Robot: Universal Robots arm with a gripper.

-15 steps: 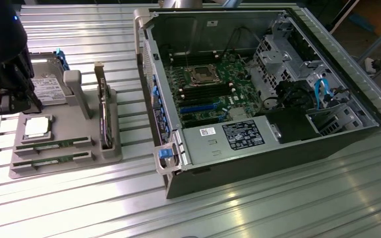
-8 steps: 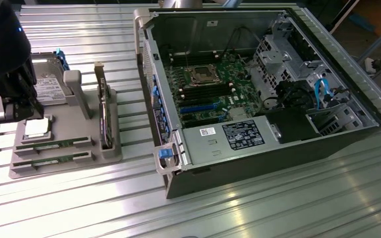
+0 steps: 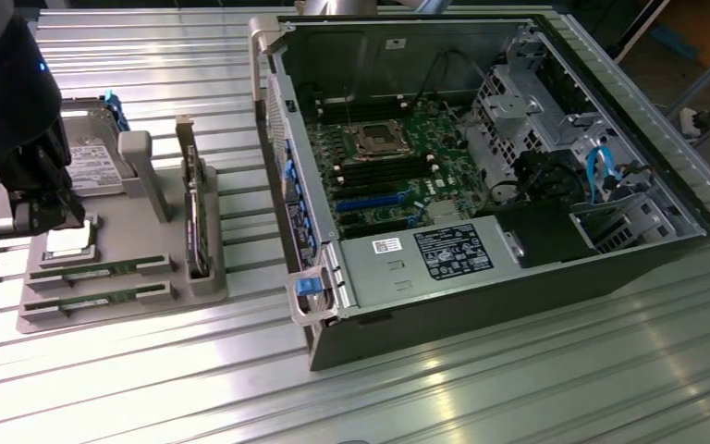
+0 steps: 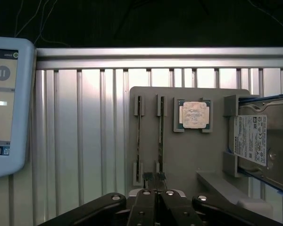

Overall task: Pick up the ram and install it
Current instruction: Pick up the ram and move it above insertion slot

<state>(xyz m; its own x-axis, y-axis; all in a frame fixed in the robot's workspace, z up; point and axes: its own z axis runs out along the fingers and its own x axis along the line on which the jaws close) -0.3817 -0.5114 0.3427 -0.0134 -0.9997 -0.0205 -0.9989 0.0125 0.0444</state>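
Ribbed silver aluminium tabletop (image 3: 491,388) carries a flat grey plastic parts tray (image 3: 201,289) at the exterior view's left and an open dark computer case (image 3: 479,305), its green motherboard (image 3: 386,171) exposed, at the right. Two long, narrow green circuit-board sticks lie on edge in parallel tray slots: the inner ram stick (image 3: 99,270) sits just beside a small square silver processor chip (image 3: 69,242), and the outer ram stick (image 3: 84,303) lies next to it (neither is in the case). A wider dark card (image 3: 192,217) stands on edge alongside, near a silver hard drive (image 3: 90,165). The black robot arm (image 3: 4,102) hangs over the tray. Its gripper (image 4: 154,177) has its fingers pressed together and holds nothing, with the tips above the tray near one end of the sticks.
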